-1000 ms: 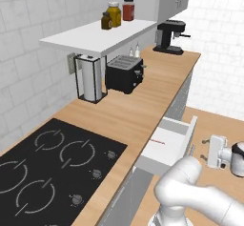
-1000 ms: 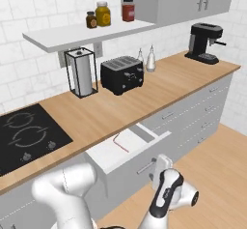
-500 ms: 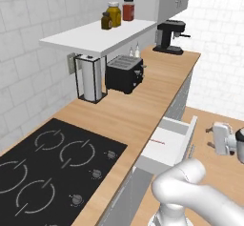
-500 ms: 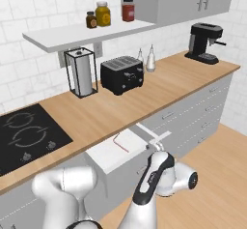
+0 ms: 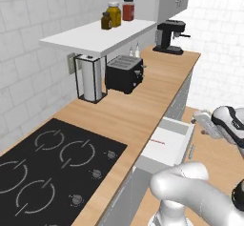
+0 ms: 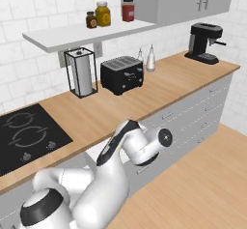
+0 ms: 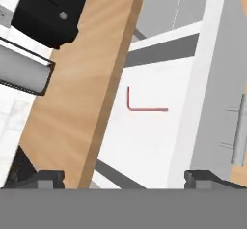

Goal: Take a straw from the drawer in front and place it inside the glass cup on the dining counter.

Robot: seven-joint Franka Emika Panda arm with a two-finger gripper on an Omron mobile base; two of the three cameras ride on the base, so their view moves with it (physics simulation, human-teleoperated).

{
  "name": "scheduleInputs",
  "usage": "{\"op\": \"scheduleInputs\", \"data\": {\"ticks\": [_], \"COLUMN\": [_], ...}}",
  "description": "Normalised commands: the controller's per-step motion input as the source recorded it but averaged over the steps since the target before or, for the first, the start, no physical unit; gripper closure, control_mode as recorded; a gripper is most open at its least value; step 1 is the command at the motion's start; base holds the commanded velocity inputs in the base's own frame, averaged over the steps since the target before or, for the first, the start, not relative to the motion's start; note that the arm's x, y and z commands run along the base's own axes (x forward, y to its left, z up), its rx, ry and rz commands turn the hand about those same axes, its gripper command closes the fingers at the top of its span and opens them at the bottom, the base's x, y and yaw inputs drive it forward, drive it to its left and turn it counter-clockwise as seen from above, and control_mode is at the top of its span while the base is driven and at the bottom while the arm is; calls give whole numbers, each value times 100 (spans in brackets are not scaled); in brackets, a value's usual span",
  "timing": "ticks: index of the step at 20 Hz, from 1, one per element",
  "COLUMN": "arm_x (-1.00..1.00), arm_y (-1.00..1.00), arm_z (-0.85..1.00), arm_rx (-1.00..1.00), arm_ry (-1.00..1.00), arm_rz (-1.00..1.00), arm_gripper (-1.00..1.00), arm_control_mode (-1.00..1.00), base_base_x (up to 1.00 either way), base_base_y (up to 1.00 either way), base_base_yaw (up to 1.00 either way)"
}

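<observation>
Fingers [image 7: 48, 177] are seen spread wide above the open drawer [image 7: 154, 141], grasping nothing; their two dark tips flank the white drawer floor in the hand view. No part of the task is judged complete beyond the drawer standing open: the straw [image 7: 143, 108] lies untouched on the drawer floor, flat, its bent end turned up at one side, well apart from the fingers. Everything after that is left: descent, pickup, carrying, and placing into the cup, which cannot be located from here.

Around the straw, bare white floor is seen on all sides, so room for the fingers is judged ample. Toward the wooden bench [image 7: 77, 93], the bench edge overhangs beside the drawer and is judged the nearest obstacle. On the far side of the straw, the drawer front with its silver handle [image 7: 240, 129] forms a raised wall. In the left base view the drawer [image 5: 167, 146] is seen pulled out from under the bench [image 5: 128, 110], with the gripper [image 5: 206, 124] held just beyond its front; open floor lies outward from the drawer.
</observation>
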Motion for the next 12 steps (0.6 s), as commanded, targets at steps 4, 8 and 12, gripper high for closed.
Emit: {"op": "scheduleInputs", "data": {"ticks": [4,8,12], "arm_x": [27,20,4], "arm_y": [52,19,2], "arm_z": [1,-18,-34], "arm_rx": [-41,-28,-16], "arm_ry": [34,22,13], "arm_rz": [12,22,26], "arm_gripper": [-100,-100,-100], "arm_control_mode": [-100,-100,-100], "base_base_x": [0,0,0], "base_base_y": [0,0,0], "base_base_yaw": [0,0,0]}}
